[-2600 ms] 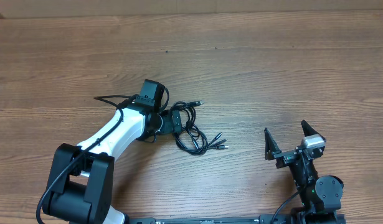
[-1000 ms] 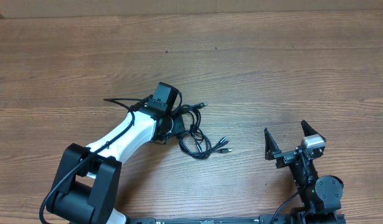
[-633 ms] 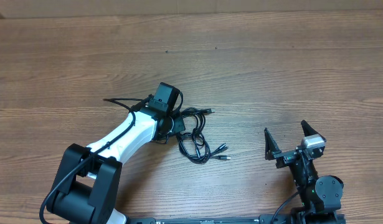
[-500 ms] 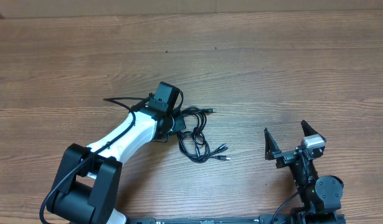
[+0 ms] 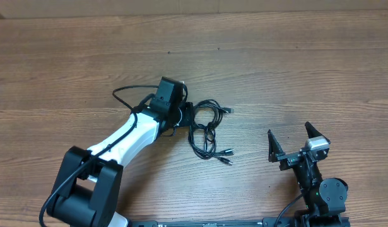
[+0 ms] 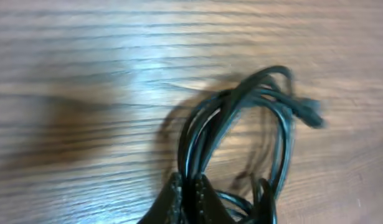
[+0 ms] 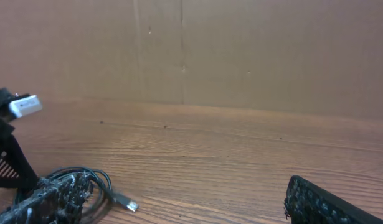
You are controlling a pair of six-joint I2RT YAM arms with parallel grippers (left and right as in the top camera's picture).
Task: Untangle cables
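The cables (image 5: 206, 130) are a tangle of thin black cords lying mid-table, with plug ends at the right (image 5: 229, 110) and lower right (image 5: 227, 153). My left gripper (image 5: 185, 116) is at the tangle's left end, shut on several strands. In the left wrist view the fingertips (image 6: 174, 194) pinch the cords (image 6: 241, 106), which loop away to a blurred plug (image 6: 311, 116). My right gripper (image 5: 289, 140) stands open near the front right, apart from the cables. In its wrist view (image 7: 188, 190) a cable loop (image 7: 99, 177) and a plug (image 7: 126, 203) lie at the left.
The white left arm (image 5: 127, 135) reaches in from the front left, its own thick black cable (image 5: 125, 93) arching beside the wrist. A brown cardboard wall (image 7: 241, 50) stands at the far edge of the wooden table (image 5: 294, 69).
The left gripper has closed on the cords and moved away from the front edge and to the right, shifting the tangle a little. The right arm has not moved.
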